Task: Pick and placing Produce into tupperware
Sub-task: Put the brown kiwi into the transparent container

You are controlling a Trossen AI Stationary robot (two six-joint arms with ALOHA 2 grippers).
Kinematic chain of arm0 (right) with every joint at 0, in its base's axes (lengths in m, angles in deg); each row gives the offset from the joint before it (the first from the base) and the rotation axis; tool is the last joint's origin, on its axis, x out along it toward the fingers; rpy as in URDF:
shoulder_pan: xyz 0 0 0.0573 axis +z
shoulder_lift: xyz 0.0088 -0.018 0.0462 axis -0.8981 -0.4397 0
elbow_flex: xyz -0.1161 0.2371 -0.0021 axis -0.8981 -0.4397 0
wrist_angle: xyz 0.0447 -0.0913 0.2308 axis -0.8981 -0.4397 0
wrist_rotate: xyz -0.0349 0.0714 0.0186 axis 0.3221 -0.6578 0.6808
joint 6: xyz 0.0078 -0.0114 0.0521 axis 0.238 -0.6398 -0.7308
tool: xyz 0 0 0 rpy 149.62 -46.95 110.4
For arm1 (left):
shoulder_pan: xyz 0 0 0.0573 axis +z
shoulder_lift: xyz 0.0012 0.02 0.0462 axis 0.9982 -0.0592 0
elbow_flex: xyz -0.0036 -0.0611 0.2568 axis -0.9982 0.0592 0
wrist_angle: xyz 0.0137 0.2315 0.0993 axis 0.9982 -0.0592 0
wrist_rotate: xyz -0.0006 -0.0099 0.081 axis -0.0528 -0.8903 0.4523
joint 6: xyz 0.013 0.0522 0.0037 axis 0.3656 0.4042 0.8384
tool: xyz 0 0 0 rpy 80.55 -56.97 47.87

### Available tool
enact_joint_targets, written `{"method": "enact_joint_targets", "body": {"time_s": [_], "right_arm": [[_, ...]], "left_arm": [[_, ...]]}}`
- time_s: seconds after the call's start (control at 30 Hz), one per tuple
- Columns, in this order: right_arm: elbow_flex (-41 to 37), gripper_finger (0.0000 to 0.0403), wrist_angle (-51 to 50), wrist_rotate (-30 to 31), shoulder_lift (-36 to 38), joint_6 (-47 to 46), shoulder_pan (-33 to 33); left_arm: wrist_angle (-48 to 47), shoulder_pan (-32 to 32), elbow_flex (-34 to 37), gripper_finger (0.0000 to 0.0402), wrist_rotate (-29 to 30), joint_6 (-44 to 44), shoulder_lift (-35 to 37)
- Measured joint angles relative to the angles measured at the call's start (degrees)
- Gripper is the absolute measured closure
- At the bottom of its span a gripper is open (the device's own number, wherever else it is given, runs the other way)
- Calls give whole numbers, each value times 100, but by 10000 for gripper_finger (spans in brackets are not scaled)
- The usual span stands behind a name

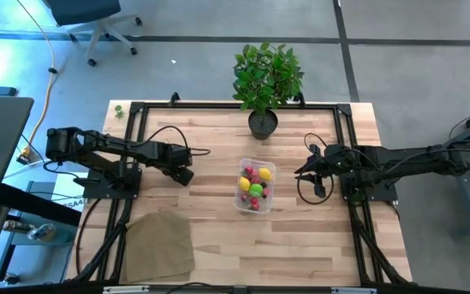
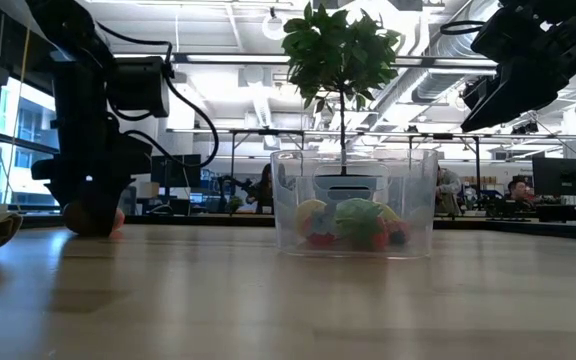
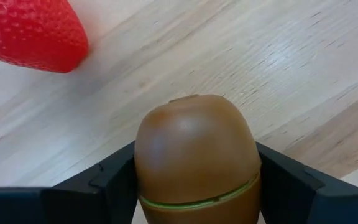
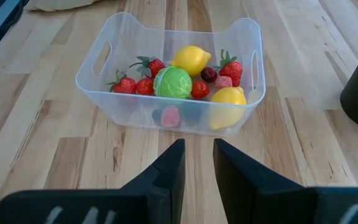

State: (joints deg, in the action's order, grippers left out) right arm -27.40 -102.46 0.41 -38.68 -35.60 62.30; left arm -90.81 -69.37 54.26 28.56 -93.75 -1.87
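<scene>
A: Left gripper (image 3: 194, 186) is pinching a brown kiwi (image 3: 196, 155) btwn its two fingers (image 3: 101, 180), low over the table (image 1: 317, 245), left of the tub (image 1: 255, 186). A strawberry (image 3: 33, 31) is lying on the wood just beyond it, apart from the kiwi.

B: In the low view?

A: Left gripper (image 2: 90, 215) is sitting right down at the tabletop, w/ a reddish bit showing beside its tip. Can't tell from there whether it's touching the wood.

B: Right side?

A: Right gripper (image 4: 197, 155) is hanging above the table, right of the tub and near it, pointing at it. Fingers (image 4: 173, 165) are standing narrowly apart, nothing btwn them. From above, right gripper (image 1: 310, 167) is lying well clear of the tub's rim.

B: Tub contents?

A: The clear tub (image 4: 129, 118) is sitting mid-table, open-topped, holding two lemons (image 4: 191, 59), a green cabbage (image 4: 173, 83), several strawberries (image 4: 230, 70), plus a dark cherry-like piece (image 4: 209, 74) and a pink bit (image 4: 169, 116) against the near wall.

B: Anything else on the table?

A: A potted plant (image 1: 266, 82) is standing at the far edge, behind the tub; a tan cloth (image 1: 157, 245) is lying at the near left corner. People are sitting in the office (image 2: 518, 190) beyond.
</scene>
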Motion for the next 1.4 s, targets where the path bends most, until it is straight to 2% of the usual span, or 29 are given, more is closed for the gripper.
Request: {"method": "enact_joint_targets", "body": {"time_s": [0.1, 0.3, 0.6, 0.77, 0.93, 1.07, 1.13, 1.23, 1.4], "right_arm": [[0, 329, 0, 0, 0, 0, -1], [0, 329, 0, 0, 0, 0, 0], [0, 329, 0, 0, 0, 0, 1], [0, 329, 0, 0, 1, 0, -1], [0, 329, 0, 0, 2, 0, -1], [0, 329, 0, 0, 0, 0, 0], [0, 329, 0, 0, 2, 0, -1], [0, 329, 0, 0, 2, 0, -1], [0, 329, 0, 0, 0, 0, 1]], "left_arm": [[-4, 0, 0, 143, 25, 18, -2], [-39, 2, -86, 176, 112, -56, -14], [-37, 0, -414, 154, 613, 317, 130], [25, 4, -835, 177, 1017, 644, 517], [347, 0, -1533, 176, 1208, 1632, 701], [603, 0, -2309, 150, 1079, 2780, 501], [569, 0, -2744, 148, 900, 3212, 283], [603, 0, -3427, 166, 546, 3674, -204], [554, -175, -4489, 177, -14, 4335, -1293]]}}
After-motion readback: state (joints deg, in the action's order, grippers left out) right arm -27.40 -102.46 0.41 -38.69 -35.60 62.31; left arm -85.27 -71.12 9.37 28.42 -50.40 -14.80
